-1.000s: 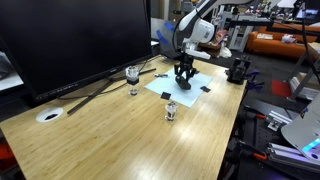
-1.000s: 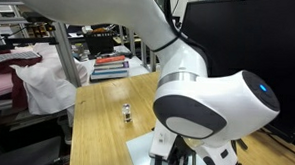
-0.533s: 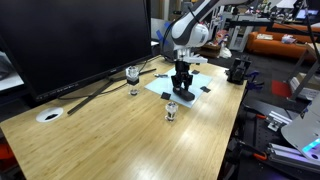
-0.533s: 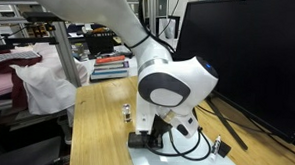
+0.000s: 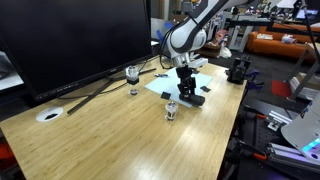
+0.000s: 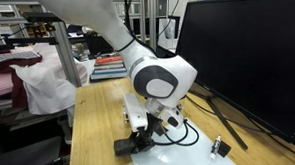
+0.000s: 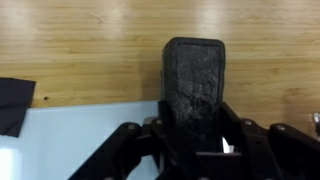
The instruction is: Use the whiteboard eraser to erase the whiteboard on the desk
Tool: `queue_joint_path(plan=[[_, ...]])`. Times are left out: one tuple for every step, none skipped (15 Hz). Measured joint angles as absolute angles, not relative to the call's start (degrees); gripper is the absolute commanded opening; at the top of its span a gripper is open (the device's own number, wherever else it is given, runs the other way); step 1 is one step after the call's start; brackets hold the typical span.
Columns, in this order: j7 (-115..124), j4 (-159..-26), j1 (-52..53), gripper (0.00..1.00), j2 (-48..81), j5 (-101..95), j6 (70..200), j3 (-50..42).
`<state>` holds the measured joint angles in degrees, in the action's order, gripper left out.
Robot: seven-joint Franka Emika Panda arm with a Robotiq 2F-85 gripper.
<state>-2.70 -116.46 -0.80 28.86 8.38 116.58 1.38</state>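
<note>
My gripper (image 7: 195,137) is shut on the whiteboard eraser (image 7: 194,80), a dark oblong block that sticks out past the fingertips. In the wrist view the eraser's far end reaches over the edge of the pale whiteboard (image 7: 70,140) onto the wooden desk (image 7: 90,40); a black corner patch (image 7: 14,104) shows at the left. In both exterior views the gripper (image 5: 187,91) (image 6: 145,140) holds the eraser (image 5: 193,99) (image 6: 124,148) low at the edge of the whiteboard (image 5: 166,86) (image 6: 184,157). Whether the eraser touches the surface I cannot tell.
A big black monitor (image 5: 70,40) stands behind the sheet, with cables running across the desk (image 5: 120,140). A stemmed glass (image 5: 132,76) and a small clear item (image 5: 171,110) (image 6: 127,114) stand near the sheet. A white disc (image 5: 48,115) sits far off. A black device (image 5: 238,70) is at the desk's edge.
The arm has carried the eraser across the whiteboard from its far part to its near edge. The jaws stayed shut on it throughout.
</note>
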Motion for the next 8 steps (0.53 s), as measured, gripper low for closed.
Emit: queue_joint_path(plan=[[-3.8, -116.5, -0.6, 0.26, 28.8, 7.4, 116.4, 1.4], [-4.9, -116.6, -0.3, 0.26, 28.8, 6.5, 116.3, 1.5], [-6.0, -116.7, -0.1, 0.26, 28.8, 5.6, 116.3, 1.7], [-7.0, -116.7, 0.0, 0.26, 28.8, 4.6, 116.2, 1.9], [-8.2, -116.7, 0.2, 0.26, 28.8, 3.6, 116.2, 2.2], [-9.5, -116.7, 0.3, 0.26, 28.7, 2.6, 116.2, 2.5], [-10.7, -116.6, 0.5, 0.26, 28.7, 1.7, 116.2, 2.8], [-11.8, -116.6, 0.6, 0.26, 28.6, 0.9, 116.2, 3.0]])
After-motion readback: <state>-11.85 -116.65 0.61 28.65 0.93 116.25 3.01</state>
